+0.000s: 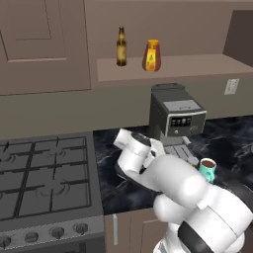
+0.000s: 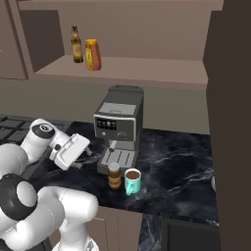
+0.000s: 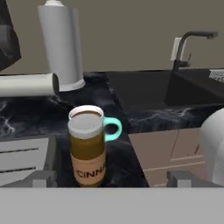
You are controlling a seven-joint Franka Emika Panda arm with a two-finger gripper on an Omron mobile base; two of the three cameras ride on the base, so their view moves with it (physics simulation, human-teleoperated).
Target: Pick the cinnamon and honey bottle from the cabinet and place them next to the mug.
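- Left base view: the honey bottle stands upright on the shelf ledge of the cabinet, just beside a dark long-necked bottle at its 9 o'clock. Down on the counter, the mug stands in front of the coffee machine, partly hidden by the white arm. I judge the cinnamon part is done and the next step is to go for the honey bottle.
- Right base view: the cinnamon stands on the counter touching or almost touching the mug at its 9 o'clock. The hand hangs low, at 9 o'clock of the cinnamon and apart from it. To do the step well, the arm should first draw back and rise clear of the coffee machine, then approach the shelf.
- Hand view: the cinnamon stands upright straight ahead, with the mug behind it. The two fingertips are spread wide on both sides, and nothing is between them: the hand is fully open and empty. Pulling straight back avoids knocking the jar. At the shelf, close on the amber body, not on the dark bottle beside it.
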